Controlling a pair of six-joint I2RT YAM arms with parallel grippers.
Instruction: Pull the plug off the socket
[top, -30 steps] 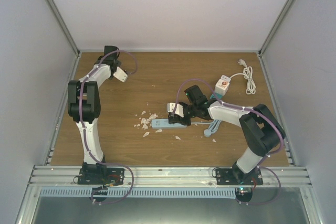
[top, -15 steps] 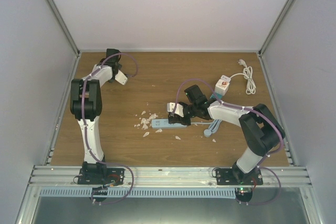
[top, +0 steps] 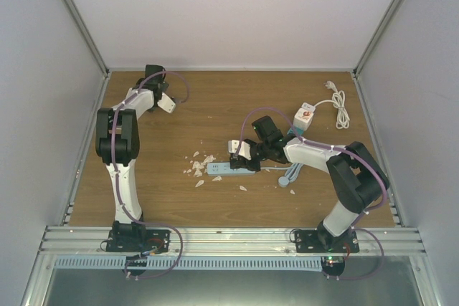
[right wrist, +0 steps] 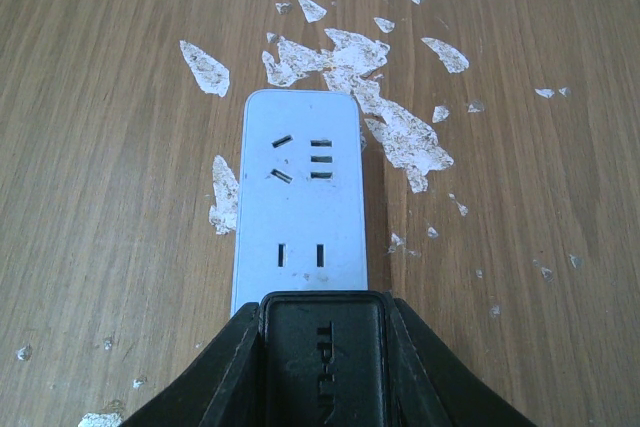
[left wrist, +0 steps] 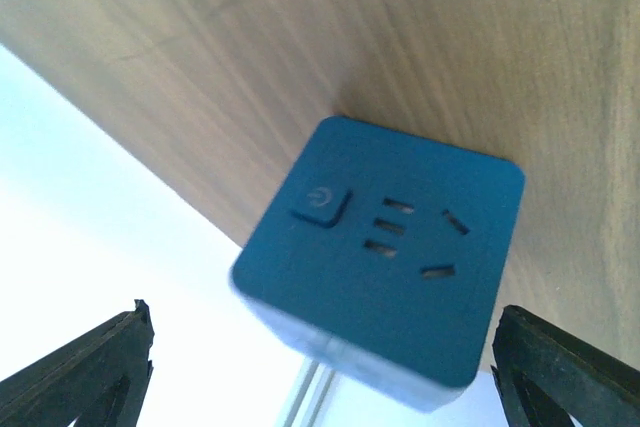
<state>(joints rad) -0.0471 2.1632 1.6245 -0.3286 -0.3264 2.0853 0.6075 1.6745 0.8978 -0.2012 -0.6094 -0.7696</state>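
So the plug [right wrist: 322,372] was clenched in the right gripper [right wrist: 324,332] at the bottom of the frame, over the strip's [right wrist: 300,187] near end. Nothing was held by the left gripper [left wrist: 320,347], spread wide, with a blue cube [left wrist: 385,257] beyond it.

Both arms are built alike: the left arm [top: 117,150] and the right arm [top: 343,177] alternate smooth white shells with bulky black joint housings. A thin purple cable [top: 176,84] loops behind the left fingers [left wrist: 85,372] and runs along the links away from them. A matching right cable [top: 247,121] arcs just behind the right fingers [right wrist: 215,377]. At the end farthest from the fingers, each arm sits on a black base plate [top: 136,238] with more purple cable coiled beside it, and a small green light [top: 328,255] glows at the right one. Up close, the left fingers are matte black wedges with finely ribbed edges. The right fingers are smooth, black and tapered.
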